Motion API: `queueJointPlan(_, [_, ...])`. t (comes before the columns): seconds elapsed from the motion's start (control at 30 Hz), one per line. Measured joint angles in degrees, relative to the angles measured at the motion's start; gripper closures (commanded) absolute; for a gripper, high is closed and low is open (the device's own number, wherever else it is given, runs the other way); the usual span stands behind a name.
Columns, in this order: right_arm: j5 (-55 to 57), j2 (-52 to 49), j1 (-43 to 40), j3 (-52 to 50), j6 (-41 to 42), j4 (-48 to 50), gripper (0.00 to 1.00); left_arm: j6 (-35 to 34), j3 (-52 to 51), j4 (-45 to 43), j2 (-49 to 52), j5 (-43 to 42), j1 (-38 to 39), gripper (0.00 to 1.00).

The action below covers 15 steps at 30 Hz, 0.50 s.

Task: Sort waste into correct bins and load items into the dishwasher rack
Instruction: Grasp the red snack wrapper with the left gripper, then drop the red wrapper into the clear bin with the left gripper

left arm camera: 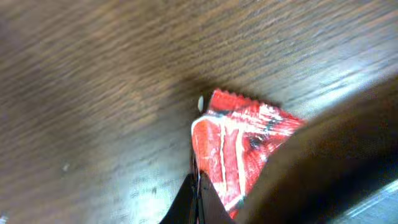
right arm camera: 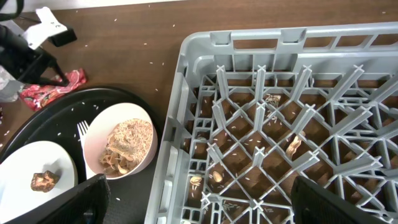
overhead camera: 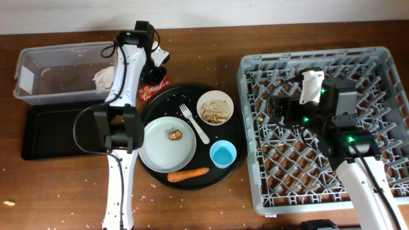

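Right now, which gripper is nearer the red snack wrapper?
Left. The left gripper is right at the wrapper; the right gripper is over the rack, far from it.

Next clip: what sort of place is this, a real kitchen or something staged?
Probably a staged lab tabletop rather than a kitchen: a dishwasher rack sits straight on a wooden table, with a round black tray and a clear tub alongside, and no sink or counter in view.
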<state>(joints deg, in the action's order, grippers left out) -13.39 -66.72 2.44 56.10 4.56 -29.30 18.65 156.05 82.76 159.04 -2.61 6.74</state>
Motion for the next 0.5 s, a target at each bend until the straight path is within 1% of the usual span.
queueJointPlan(0.13, [0.02, -0.11, 0.0, 0.0, -0.02, 0.02, 0.08, -4.79, 11.5, 6.4, -0.52, -0.11, -0.02, 1.0])
queueJointPlan(0.2, [0.0, -0.11, 0.0, 0.0, -0.02, 0.09, 0.08, -6.54, 17.53, 8.13, -2.99, -0.17, -0.52, 1.0])
queueJointPlan(0.27, [0.02, -0.11, 0.0, 0.0, 0.0, 0.07, 0.08, -7.85, 21.81, 8.7, -7.5, -0.17, -2.27, 1.0])
queueJointPlan(0.33, [0.02, -0.11, 0.0, 0.0, -0.02, 0.04, 0.08, -8.44, 23.52, 9.6, -11.58, 1.33, -4.92, 1.0])
queueJointPlan(0.43, [0.0, -0.11, 0.0, 0.0, 0.0, 0.0, 0.08, -9.33, 23.56, 12.37, -13.4, 7.28, -9.6, 1.0])
queueJointPlan(0.47, [0.02, -0.11, 0.0, 0.0, -0.02, 0.02, 0.08, -9.73, 22.62, 12.33, -13.25, 8.52, -11.26, 0.99])
queueJointPlan(0.5, [0.02, -0.11, 0.0, 0.0, 0.0, 0.02, 0.08, -10.45, 21.14, 11.89, -12.83, 9.66, -13.44, 0.85])
